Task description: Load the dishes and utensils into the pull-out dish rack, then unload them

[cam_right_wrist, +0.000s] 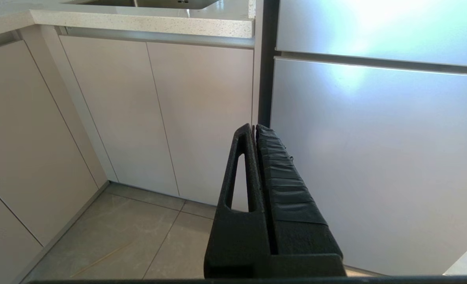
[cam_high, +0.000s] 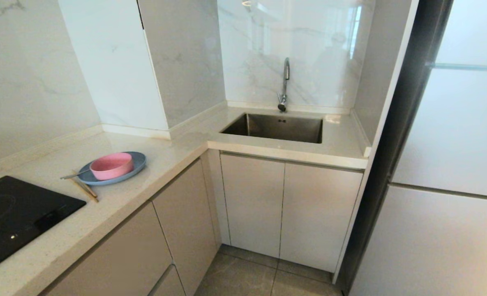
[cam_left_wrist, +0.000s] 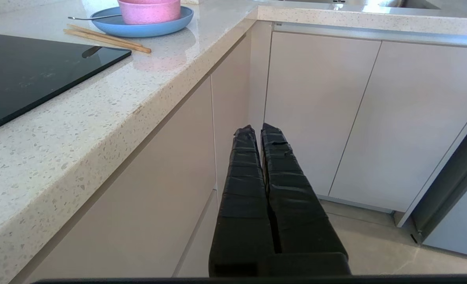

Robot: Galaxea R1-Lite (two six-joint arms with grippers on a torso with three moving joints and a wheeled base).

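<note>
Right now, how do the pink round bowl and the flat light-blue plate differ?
The pink round bowl is smaller and deeper with upright walls; the flat light-blue plate is wider and shallow. The bowl sits on the plate; the plate rests on the speckled countertop. Both are round and matte.

Steel sink (cam_high: 277, 126) with chrome tap (cam_high: 285, 84), black cooktop (cam_high: 17, 213) on speckled countertop (cam_high: 116, 201), closed beige cabinets (cam_high: 286, 209).

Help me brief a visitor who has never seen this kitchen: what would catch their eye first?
Probably the pink bowl sitting on the light-blue plate on the speckled countertop, with a spoon and wooden chopsticks beside it, next to the black cooktop. Next, the steel sink with its faucet in the corner.
</note>
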